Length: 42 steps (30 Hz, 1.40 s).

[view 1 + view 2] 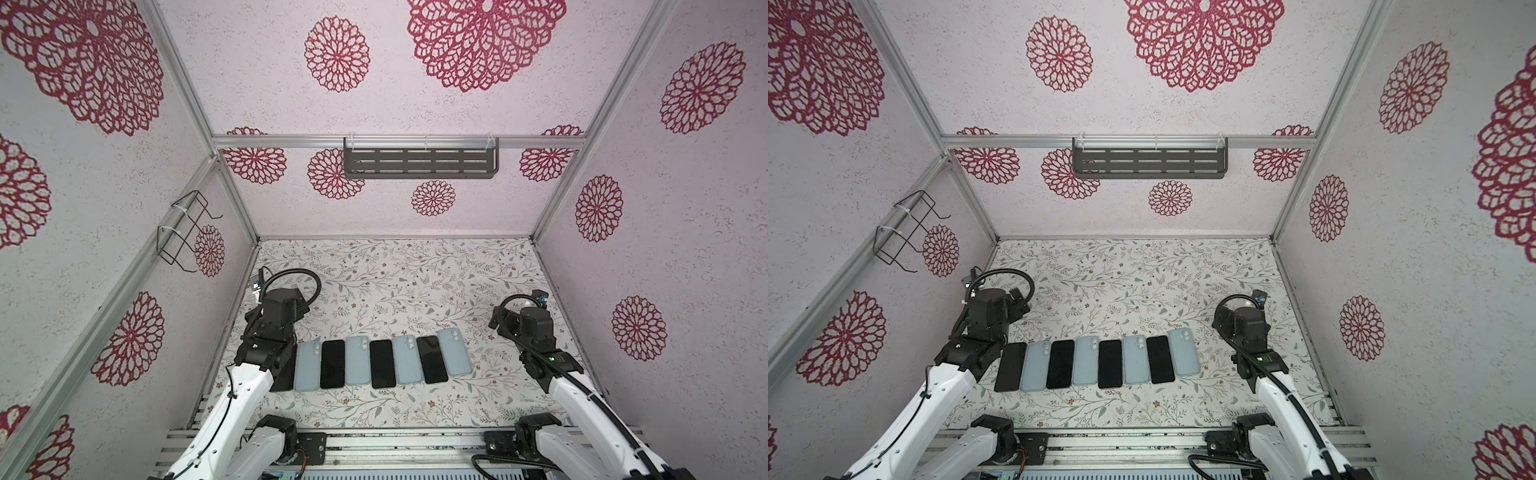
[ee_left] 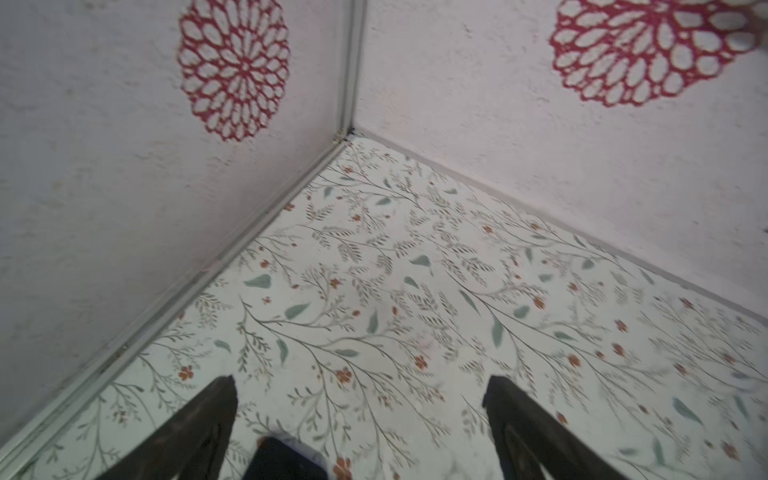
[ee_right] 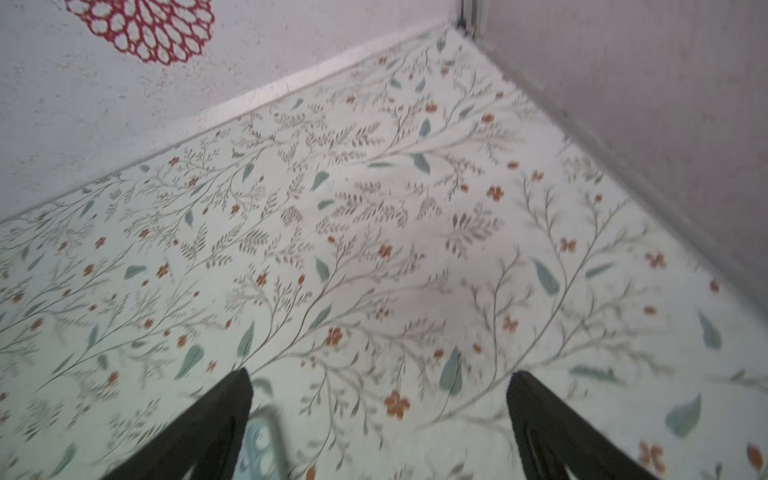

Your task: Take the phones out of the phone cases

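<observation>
Setting: floral-print tabletop (image 1: 395,282) inside a booth of pale walls (image 1: 386,112) with red medallions; slotted grey shelf (image 1: 419,163) on the far wall, wire rack (image 1: 185,228) on the left wall.
Row: eight slabs side by side across the near middle, edges touching or nearly so. Black phones (image 1: 1111,363) screen-up, alternating with light-blue cases (image 1: 1136,359) showing camera rings. Black at the left end, blue at the right end.
Case contents: occupied or empty, impossible to tell; only backs and camera rings on show.
Left gripper (image 2: 361,380): released, fingers spread wide with nothing between them, near the row's far left corner. Dark corner beneath it in the wrist view, likely the leftmost phone (image 1: 1011,365).
Right gripper (image 3: 381,372): released and empty as well, near the row's far right corner. Blurred ringed corner of the rightmost case (image 1: 1183,352) beneath it in the wrist view.
Step in hand: judged as a pause between pieces, or the finish, going by four phones lying beside four cases and nothing gripped.
Next move: for any case found occupied, one gripper to pin it flat, the other to peel a corner lip and lift the phone free. Little finger room in so tight a row, so best to slide the piece clear of its neighbours first.
</observation>
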Motion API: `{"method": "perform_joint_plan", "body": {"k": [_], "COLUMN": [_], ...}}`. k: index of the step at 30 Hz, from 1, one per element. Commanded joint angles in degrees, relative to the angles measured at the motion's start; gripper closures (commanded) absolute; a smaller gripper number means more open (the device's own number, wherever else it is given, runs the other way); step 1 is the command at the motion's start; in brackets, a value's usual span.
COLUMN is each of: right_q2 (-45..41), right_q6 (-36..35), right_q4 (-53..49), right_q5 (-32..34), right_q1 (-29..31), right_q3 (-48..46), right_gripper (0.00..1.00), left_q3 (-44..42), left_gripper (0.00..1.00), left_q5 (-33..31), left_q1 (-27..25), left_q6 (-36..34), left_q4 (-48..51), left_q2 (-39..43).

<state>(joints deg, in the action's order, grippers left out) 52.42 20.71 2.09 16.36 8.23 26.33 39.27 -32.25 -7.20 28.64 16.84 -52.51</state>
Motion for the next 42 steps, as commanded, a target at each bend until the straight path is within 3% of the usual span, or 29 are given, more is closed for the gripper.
{"method": "perform_joint_plan", "body": {"k": [1,6,8,11,13,16,18,19,21,23,27,42], "right_q2": [6.3,14.9,18.2,21.2,22.8,31.4,38.9,39.3,35.9,35.2,35.8,35.7], "right_q6": [-12.1,-13.9,-13.6,-16.5,-20.7,-21.4,-23.7,-25.0,-22.9,-17.3,-17.8,-17.7], "right_q4": [24.0,46.2,57.1,57.5,64.7,82.7,94.4,91.2,74.5,65.3,69.6,69.2], "right_q5": [1.3,-1.1,-3.1,-2.9,-1.5,0.5,-0.3,-0.5,2.8,1.6,1.6,5.3], "right_q1": [-4.2,-5.4,-5.3,-5.0,-4.2,-3.8,-2.6,-1.9,-1.7,-6.1,-6.4,-5.4], "right_q3": [-5.3,-14.3,-17.5,-15.2,-17.2,-21.9,-23.9,-22.0,-15.6,-11.7,-13.0,-12.9], "right_gripper": [0.01,0.01,0.01,0.01,0.01,0.01,0.01,0.01,0.01,0.01,0.01,0.01], "left_q3": [-6.6,-17.6,-21.7,-26.0,-26.2,-21.1,-19.4,-18.8,-17.7,-14.5,-14.8,-15.2], "left_gripper": [0.03,0.03,0.03,0.03,0.03,0.03,0.03,0.03,0.03,0.03,0.03,0.03], "left_q5": [1.6,3.6,8.8,14.2,15.4,19.9,22.6,23.5,24.8,25.0,24.7,24.8], "left_q1": [4.4,7.7,9.1,11.4,11.6,13.4,13.2,13.9,15.1,15.5,15.4,15.2], "left_q6": [-9.2,-16.0,-17.8,-18.9,-21.4,-21.7,-23.0,-21.6,-21.2,-20.3,-20.9,-21.1], "left_q4": [-16.7,-35.9,-46.9,-66.7,-77.0,-79.9,-76.7,-72.0,-73.0,-65.9,-67.0,-68.1], "left_q2": [-0.7,-5.0,-8.5,-18.1,-24.6,-36.3,-36.6,-34.9,-36.8,-36.1,-36.5,-36.7]}}
